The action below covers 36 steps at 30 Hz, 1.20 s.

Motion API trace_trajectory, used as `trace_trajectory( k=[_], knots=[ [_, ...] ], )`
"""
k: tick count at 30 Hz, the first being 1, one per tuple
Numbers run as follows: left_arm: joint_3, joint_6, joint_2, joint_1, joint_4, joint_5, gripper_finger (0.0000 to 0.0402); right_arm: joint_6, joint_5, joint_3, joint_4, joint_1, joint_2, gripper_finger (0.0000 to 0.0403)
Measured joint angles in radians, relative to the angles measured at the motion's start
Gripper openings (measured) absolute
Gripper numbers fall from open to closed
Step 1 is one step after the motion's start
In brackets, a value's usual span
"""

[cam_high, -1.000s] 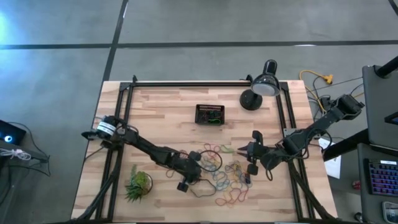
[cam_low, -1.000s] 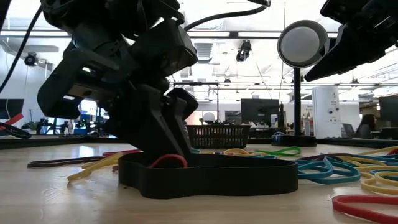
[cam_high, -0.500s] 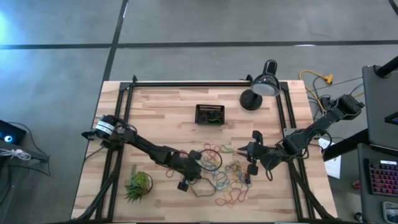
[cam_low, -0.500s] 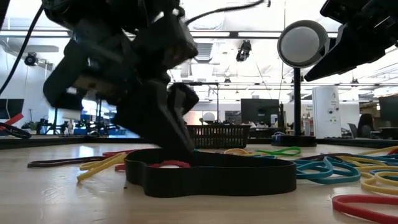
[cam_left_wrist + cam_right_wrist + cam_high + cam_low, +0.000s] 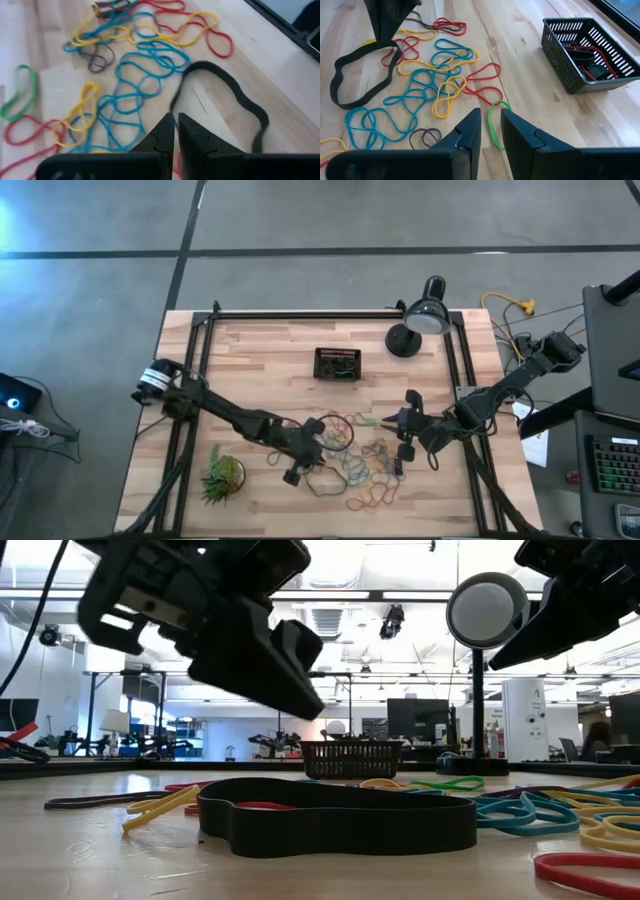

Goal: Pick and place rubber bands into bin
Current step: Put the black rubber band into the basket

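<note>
**Left gripper.** The left gripper point(image 5: 305, 705) is clenched, with no gap between its fingers in the left wrist view. A second ago it stood on the table inside the wide black band point(image 5: 340, 825), its jaws apart around a red band. It has since shut and risen clear of the wood. It now hangs above the left part of the pile.

**Finding.** No loop is seen dangling from the fingertips in the low view. A red band point(image 5: 265, 805) lies flat inside the black band. In my judgement the pinch probably missed or slipped. The wrist view cannot rule out a thin strand caught deep in the jaws. If nothing is held, this pick must be repeated.

**Right gripper.** The right gripper point(image 5: 490, 115) hovers over the right side of the pile. Its fingers are parted and grasp nothing. A green band point(image 5: 492, 125) lies on the table just beyond them.

**Rubber bands.** The rubber bands point(image 5: 360, 465) lie in a loose tangle on the near centre of the table. They are thin flat loops in blue, yellow, red, green and grey. Many overlap one another.

**Bin.** The bin point(image 5: 338, 363) sits far of the pile, well apart from both grippers. A few bands are already inside it. Most of the task remains to be done.
</note>
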Motion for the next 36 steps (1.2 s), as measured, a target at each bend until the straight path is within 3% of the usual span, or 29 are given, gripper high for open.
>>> trace_trajectory(
  k=[15,36],
  knots=[
    [0.0,-0.003,0.054,0.001,0.024,0.024,0.0079,-0.003,0.0,-0.002,0.008,0.0,0.0,0.0068],
    [-0.031,-0.003,0.069,0.003,0.044,0.022,0.0081,-0.003,-0.001,-0.002,0.02,0.0,0.0,0.0068]
  ],
)
